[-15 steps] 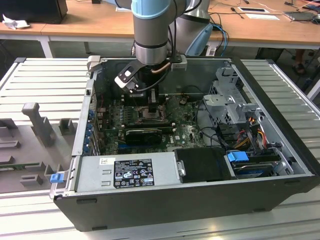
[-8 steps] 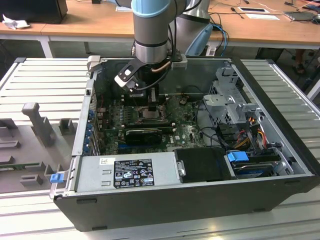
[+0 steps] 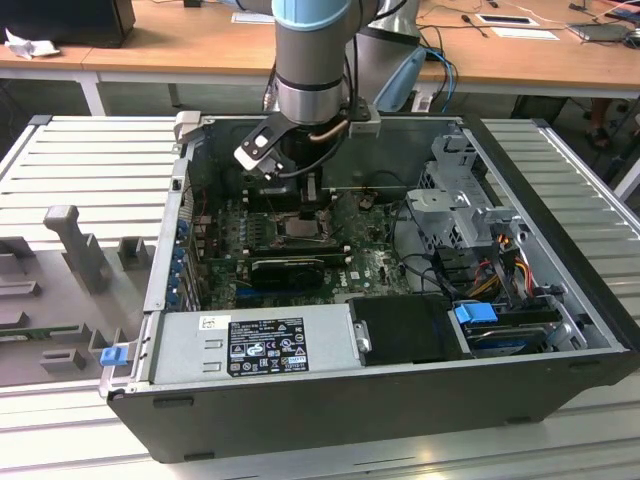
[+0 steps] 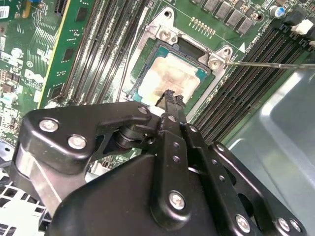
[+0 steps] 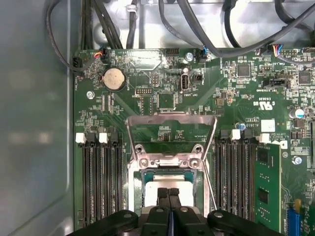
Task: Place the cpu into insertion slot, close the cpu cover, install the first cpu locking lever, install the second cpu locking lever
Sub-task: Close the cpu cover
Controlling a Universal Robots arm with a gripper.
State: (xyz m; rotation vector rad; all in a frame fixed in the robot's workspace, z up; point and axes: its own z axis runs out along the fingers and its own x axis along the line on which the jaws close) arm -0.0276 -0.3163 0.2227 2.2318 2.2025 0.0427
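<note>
The cpu (image 4: 174,73) lies seated in the insertion slot (image 4: 165,33), near the far wall of the open case (image 3: 400,410). The cpu cover (image 5: 171,118) is folded back, open. The gripper (image 4: 170,96) has its jaws pressed together and empty, tips at the chip's edge. Judgement: placement looks done. Cover closing is in hand and calls for a push on the frame's free edge.

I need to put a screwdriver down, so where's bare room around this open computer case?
The ribbed tabletop is bare at the exterior view's right of the computer case, and at its left between the grey fixtures and the wooden desk. Inside is crowded: the gripper over the cpu, memory slots flanking it, cables by the drive cage.
</note>
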